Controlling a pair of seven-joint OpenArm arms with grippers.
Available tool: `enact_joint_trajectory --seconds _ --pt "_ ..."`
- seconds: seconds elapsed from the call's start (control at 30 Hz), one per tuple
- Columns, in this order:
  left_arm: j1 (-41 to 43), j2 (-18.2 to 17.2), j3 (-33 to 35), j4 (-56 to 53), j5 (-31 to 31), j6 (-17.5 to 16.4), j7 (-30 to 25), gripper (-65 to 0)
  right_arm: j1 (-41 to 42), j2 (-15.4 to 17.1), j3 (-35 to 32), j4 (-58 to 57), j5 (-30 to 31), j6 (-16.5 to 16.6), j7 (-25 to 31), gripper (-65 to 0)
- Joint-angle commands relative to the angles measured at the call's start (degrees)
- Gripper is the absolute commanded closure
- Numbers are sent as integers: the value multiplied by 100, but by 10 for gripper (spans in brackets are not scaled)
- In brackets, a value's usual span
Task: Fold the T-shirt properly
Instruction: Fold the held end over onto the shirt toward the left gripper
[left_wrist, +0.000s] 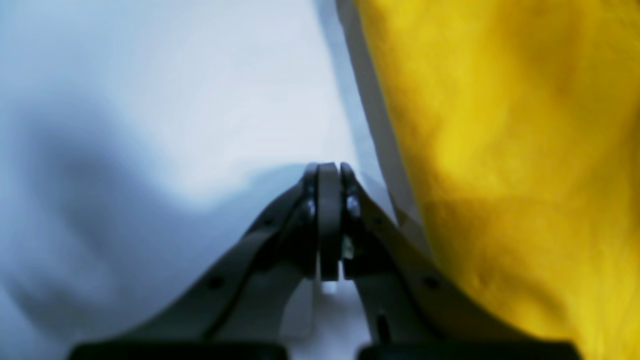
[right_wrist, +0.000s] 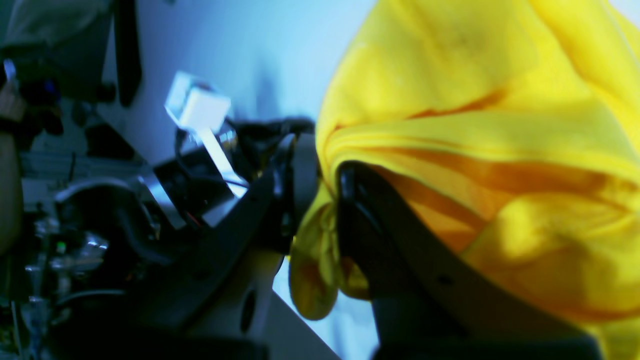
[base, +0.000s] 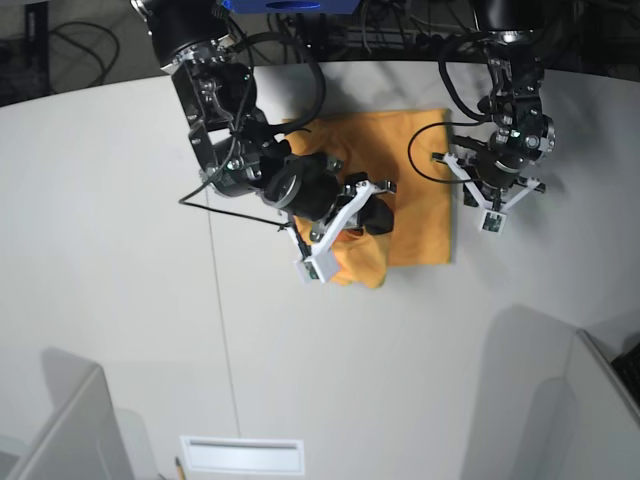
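The T-shirt (base: 400, 190) lies partly folded on the white tabletop (base: 120, 260). The right gripper (right_wrist: 327, 200) is over the shirt's near edge, its jaws pinched on a bunched fold of yellow cloth. The left gripper (left_wrist: 330, 172) hovers just beside the shirt, jaws pressed together on nothing.

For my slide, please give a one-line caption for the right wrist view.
Right gripper pinching a bunched fold of the yellow T-shirt above the white table.

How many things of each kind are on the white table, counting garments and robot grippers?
T-shirt: 1
Grippers: 2, the right gripper pinching the shirt, the left gripper shut beside it
Total: 3
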Motion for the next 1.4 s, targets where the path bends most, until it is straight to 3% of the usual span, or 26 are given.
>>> enact_joint_trajectory --seconds 0.0,0.53,0.73,1.1,1.23,1.37 --pt "141 54 66 61 -37 -172 388 0 102 -137 -48 46 92 30 215 0" --pt "255 54 66 342 -37 -172 406 0 445 -409 -311 -508 92 30 312 0" --pt "361 28 31 281 -37 -172 397 0 639 -409 -804 -1159 92 30 989 0" --pt "361 19 -39 325 -90 -172 397 0 841 -427 -1041 -2152 92 30 1350 0" --pt "422 80 -866 501 -151 -198 397 0 841 -427 -1041 -2407 92 12 1455 0" --pt "607 63 -1929 483 -1197 -242 423 0 841 -418 -1050 -2469 92 -612 1437 0"
